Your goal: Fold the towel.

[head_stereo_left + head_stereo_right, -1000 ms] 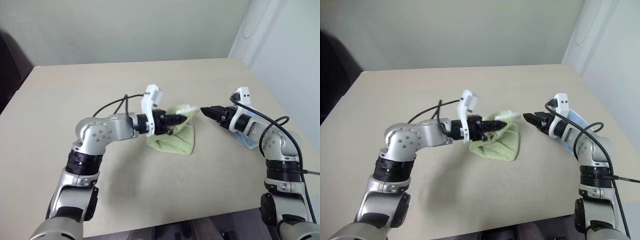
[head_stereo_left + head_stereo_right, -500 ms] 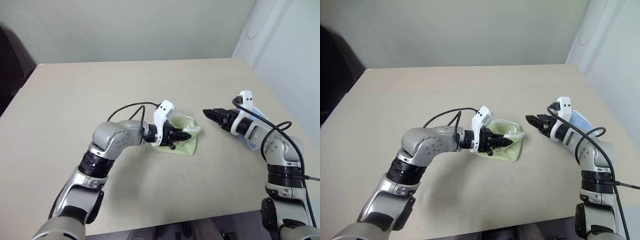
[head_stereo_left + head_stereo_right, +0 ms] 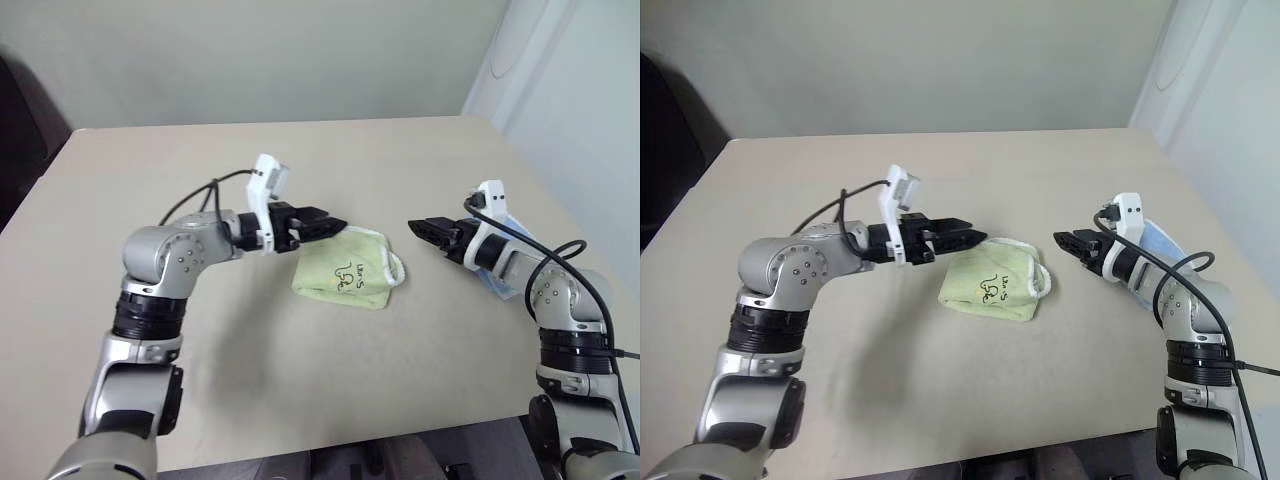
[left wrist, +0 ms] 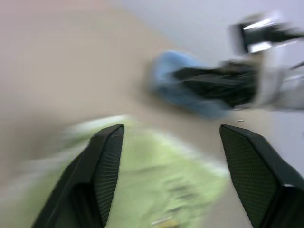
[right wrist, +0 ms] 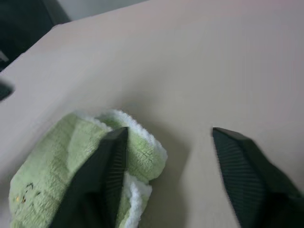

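Item: towel (image 3: 345, 272), centre frame, lying folded on counter (image 3: 300, 380). I am keeping left end effector (image 3: 335, 224) and right end effector (image 3: 414, 226) released (both empty), clearing away level without snagging it.

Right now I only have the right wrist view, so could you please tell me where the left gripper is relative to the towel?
Observer: The left gripper hovers by the towel's far corner on the robot's left side, fingers apart and holding nothing.
Operator: Thank you. Is anything else lying near my arm?
Observer: Yes, a light blue folded cloth lies under the right forearm, apart from the towel.
Operator: And how does the towel lie?
Observer: It lies folded, dark printed mark facing up, with its white loop on the side towards the right gripper.
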Action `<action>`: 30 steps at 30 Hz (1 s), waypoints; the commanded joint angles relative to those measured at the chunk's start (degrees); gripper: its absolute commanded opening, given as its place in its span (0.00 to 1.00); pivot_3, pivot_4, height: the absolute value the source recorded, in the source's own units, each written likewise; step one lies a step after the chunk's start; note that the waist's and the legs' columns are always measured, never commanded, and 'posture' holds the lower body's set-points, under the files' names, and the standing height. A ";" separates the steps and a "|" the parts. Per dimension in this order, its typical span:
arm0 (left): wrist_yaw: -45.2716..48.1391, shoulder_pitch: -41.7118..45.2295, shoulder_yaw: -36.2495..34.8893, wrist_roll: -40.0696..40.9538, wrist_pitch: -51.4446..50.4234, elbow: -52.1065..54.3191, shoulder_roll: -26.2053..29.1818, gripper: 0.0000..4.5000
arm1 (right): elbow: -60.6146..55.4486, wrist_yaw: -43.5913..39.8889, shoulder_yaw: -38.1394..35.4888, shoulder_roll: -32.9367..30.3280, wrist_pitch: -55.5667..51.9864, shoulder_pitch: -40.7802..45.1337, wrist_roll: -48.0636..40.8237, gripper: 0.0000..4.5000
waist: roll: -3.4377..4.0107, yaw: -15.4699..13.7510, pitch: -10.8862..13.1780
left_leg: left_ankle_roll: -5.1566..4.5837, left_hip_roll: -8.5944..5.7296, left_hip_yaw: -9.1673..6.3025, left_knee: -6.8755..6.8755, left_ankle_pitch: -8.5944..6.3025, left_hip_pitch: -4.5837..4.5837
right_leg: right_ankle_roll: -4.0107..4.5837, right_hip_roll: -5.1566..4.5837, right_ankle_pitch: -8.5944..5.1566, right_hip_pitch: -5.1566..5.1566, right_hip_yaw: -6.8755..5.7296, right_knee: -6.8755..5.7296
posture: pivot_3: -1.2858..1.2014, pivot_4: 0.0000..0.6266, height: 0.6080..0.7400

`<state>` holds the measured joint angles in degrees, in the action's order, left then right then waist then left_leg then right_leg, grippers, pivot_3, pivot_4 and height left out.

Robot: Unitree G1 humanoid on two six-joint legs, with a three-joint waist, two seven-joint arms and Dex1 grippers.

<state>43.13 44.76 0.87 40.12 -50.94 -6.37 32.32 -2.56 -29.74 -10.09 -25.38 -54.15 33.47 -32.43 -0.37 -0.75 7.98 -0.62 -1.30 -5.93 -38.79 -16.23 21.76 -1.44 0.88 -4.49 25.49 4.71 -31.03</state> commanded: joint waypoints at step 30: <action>13.99 -0.95 -0.64 -16.42 19.09 -20.43 -7.69 0.02 | -3.38 -3.73 13.92 3.60 9.86 -6.63 6.95 0.00 | 0.53 -0.22 -0.67 | 0.61 -0.02 -0.13 -0.28 -0.46 0.34 | -0.02 -0.03 0.09 0.13 -0.04 0.07 | 0.52 0.24 1.00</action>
<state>58.01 41.25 5.66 19.41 -28.96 -27.92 24.32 -2.49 -32.80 6.79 -20.75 -45.34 26.24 -24.65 0.16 -0.97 7.32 -0.09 -1.31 -6.05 -39.08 -16.60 22.13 -1.48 0.85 -4.37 25.66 4.67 -30.98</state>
